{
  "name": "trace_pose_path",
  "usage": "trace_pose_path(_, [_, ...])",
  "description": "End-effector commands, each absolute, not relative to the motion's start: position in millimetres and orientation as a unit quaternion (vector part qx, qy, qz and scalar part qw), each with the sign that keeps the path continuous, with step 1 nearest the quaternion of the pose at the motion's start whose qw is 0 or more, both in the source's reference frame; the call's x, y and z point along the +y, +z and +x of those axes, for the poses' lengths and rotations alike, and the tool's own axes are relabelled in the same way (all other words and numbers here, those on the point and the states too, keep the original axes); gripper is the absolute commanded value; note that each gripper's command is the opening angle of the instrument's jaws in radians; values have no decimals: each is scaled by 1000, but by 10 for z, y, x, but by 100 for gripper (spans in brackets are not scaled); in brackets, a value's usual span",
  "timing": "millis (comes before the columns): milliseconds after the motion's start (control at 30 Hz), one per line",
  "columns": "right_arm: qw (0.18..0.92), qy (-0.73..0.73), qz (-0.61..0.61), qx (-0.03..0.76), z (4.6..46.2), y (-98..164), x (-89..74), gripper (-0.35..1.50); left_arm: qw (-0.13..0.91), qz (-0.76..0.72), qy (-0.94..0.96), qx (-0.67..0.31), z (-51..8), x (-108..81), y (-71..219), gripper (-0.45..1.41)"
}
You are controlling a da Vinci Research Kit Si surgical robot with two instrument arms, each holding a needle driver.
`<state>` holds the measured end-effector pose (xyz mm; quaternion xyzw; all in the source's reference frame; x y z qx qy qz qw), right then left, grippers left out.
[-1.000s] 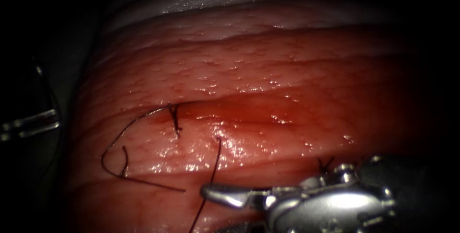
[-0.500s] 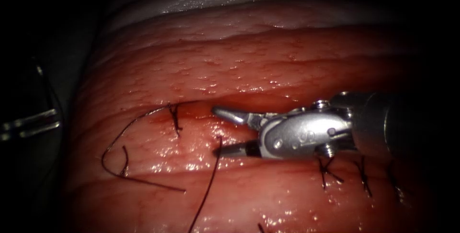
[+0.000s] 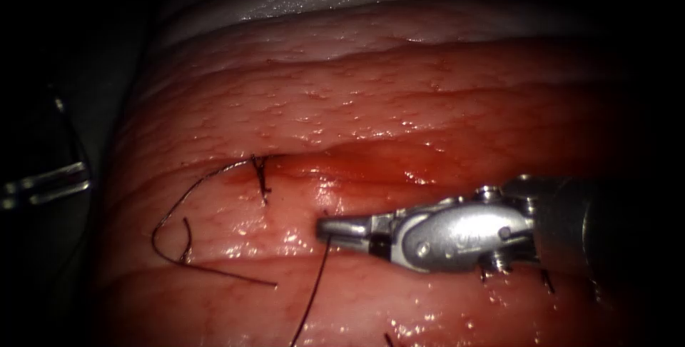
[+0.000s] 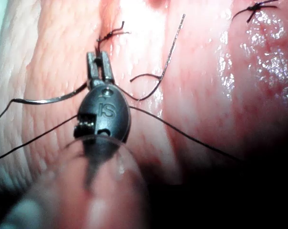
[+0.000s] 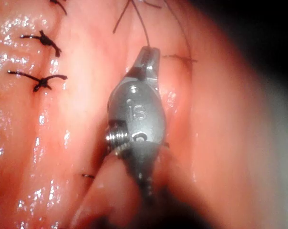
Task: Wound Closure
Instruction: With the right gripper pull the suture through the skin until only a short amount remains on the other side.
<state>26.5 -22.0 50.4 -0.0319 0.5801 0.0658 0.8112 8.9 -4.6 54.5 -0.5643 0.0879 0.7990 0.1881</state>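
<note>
The tissue [image 3: 399,104] carries a cut [image 3: 371,165] running left to right. My right tool [image 3: 332,229] comes in from the right, just below the cut, its jaws shut on the dark thread [image 3: 314,290] close to where it leaves the tissue. Its jaws [image 5: 149,57] also meet the thread [image 5: 140,26] in the right wrist view. My left tool [image 3: 50,181] sits dim at the far left, off the tissue's edge. In the left wrist view its jaws [image 4: 100,67] are shut, and the curved needle [image 4: 44,99] runs in at their base, out of the tissue.
A knotted stitch [image 3: 261,175] closes the cut's left end, and its long tail [image 3: 168,236] loops over the tissue below. More knotted stitches [image 5: 39,78] lie in a separate row below the cut, by the right tool. Red fluid wets the cut's edges.
The right tool rose from the bottom edge to the cut with its jaws open around the thread, then shut them on it and dropped slightly. The left tool stayed put.
</note>
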Motion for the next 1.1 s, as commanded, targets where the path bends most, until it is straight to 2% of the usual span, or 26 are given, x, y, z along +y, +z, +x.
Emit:
trace_pose_path(33, [811, 61, -30, 582, 275, 492, -237, -35, 188, -565, 799, 88, 84, -47, 551, -45])
trace_pose_path(1100, [789, -29, -8, 614, 314, 345, -337, -35, 185, -563, 801, 86, 82, -48, 551, -45])
